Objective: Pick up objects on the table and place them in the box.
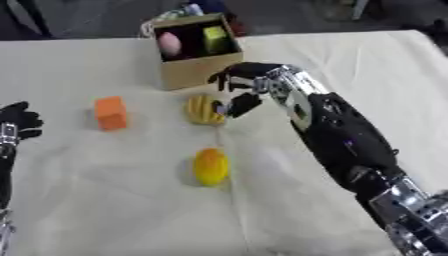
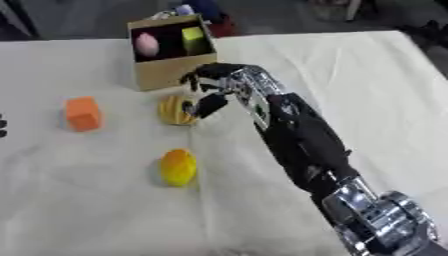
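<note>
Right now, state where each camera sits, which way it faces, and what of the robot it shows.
Left eye view: head camera, looking down at the table; shows the right hand at the ridged yellow object and the left hand idle at the left edge.
Right eye view: same head, set slightly rightward; the left hand barely shows.
Shared: cardboard box, orange block, yellow oval fruit.

No writing, label, brand, number or sign can be read on anything in either view; every surface shows only plain colour.

A cream cloth covers the table.
</note>
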You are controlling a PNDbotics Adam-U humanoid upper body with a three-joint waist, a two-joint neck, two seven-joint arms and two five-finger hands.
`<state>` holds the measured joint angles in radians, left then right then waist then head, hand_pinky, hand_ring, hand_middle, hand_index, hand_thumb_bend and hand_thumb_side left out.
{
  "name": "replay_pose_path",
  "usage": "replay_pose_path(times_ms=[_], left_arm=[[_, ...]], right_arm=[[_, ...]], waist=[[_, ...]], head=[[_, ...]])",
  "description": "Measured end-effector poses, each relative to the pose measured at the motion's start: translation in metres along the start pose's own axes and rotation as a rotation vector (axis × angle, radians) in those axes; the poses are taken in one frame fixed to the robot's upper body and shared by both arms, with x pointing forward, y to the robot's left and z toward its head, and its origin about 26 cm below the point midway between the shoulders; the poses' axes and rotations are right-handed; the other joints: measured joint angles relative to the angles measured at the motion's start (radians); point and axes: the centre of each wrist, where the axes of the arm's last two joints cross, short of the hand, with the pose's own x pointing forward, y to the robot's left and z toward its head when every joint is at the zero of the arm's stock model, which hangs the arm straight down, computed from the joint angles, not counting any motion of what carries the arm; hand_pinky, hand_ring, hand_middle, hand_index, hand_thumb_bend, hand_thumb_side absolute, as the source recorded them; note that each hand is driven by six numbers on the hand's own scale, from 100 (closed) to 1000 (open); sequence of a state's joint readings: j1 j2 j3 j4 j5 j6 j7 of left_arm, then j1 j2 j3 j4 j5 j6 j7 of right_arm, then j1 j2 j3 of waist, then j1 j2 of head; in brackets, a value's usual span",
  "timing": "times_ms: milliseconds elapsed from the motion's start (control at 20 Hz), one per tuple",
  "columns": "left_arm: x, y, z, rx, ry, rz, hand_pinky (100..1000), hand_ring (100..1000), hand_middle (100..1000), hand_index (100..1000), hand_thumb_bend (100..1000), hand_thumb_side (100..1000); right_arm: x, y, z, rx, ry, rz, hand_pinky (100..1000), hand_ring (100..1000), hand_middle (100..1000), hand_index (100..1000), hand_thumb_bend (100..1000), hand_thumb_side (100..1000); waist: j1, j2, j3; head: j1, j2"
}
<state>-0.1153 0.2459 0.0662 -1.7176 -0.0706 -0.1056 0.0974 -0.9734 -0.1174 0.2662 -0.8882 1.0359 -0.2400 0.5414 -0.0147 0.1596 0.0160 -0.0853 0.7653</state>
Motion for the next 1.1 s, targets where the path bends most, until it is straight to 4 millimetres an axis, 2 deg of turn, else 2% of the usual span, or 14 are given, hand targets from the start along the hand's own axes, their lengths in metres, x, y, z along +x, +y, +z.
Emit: replay_pose_path(times_ms=[800, 900, 1000, 1100], left_arm=[[0.000, 0.000, 0.000, -0.001, -0.002, 0.001, 691, 675, 617, 787, 100, 819], [0.000, 0.000, 0.000, -0.002, -0.002, 0.001, 690, 674, 616, 787, 100, 819], [0.000, 0.000, 0.000, -0.002, -0.002, 0.001, 690, 673, 615, 786, 100, 819], [0.000, 0.000, 0.000, -0.002, -0.002, 0.002, 689, 671, 614, 786, 100, 819]], right_arm=[[0.009, 0.023, -0.017, 0.072, 0.043, 0.105, 769, 791, 802, 985, 100, 666], [0.010, 0.025, -0.019, 0.077, 0.047, 0.126, 767, 786, 785, 965, 100, 609], [0.012, 0.025, -0.020, 0.076, 0.047, 0.150, 759, 772, 757, 915, 100, 485], [0.013, 0.025, -0.021, 0.061, 0.049, 0.169, 741, 742, 692, 830, 100, 319]], waist=[[0.007, 0.000, 0.005], [0.007, 0.000, 0.005], [0.007, 0.000, 0.006], [0.007, 0.000, 0.007]], head=[[-0.005, 0.000], [-0.006, 0.000], [-0.006, 0.000], [-0.006, 0.000]])
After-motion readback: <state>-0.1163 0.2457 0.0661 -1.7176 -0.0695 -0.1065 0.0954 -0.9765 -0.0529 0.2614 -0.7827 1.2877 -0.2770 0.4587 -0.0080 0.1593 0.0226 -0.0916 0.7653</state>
